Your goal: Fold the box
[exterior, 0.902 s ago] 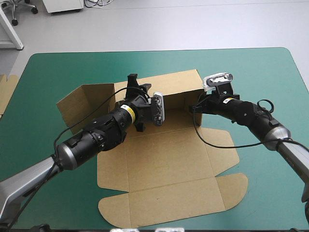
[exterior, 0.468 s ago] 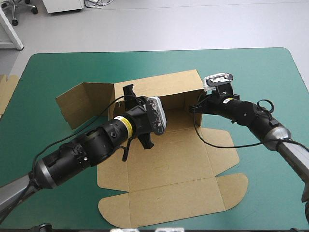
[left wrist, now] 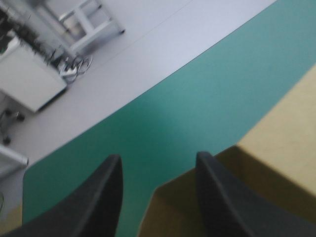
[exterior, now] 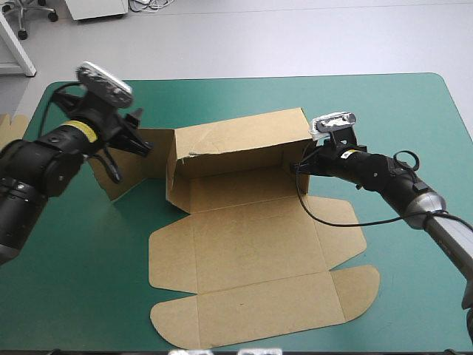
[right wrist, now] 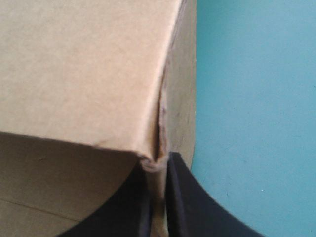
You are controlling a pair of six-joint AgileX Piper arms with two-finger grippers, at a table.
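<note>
Left tool [left wrist: 157, 159] swings off the box [exterior: 244, 244], out over its left flap!
Fingers wide apart; right tool [right wrist: 158, 163] pinches the raised wall's corner, box lying central on the bench [exterior: 81, 281].

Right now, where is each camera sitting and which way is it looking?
High view: above and behind the robot, looking down on the teal-green cover and the box; the left arm and right arm show.
Left wrist view: above the left hand, looking past its open fingers at the box's edge and cover.
Right wrist view: above the right hand, close on the box corner it pinches.
Shared: every view sees the box.
</note>
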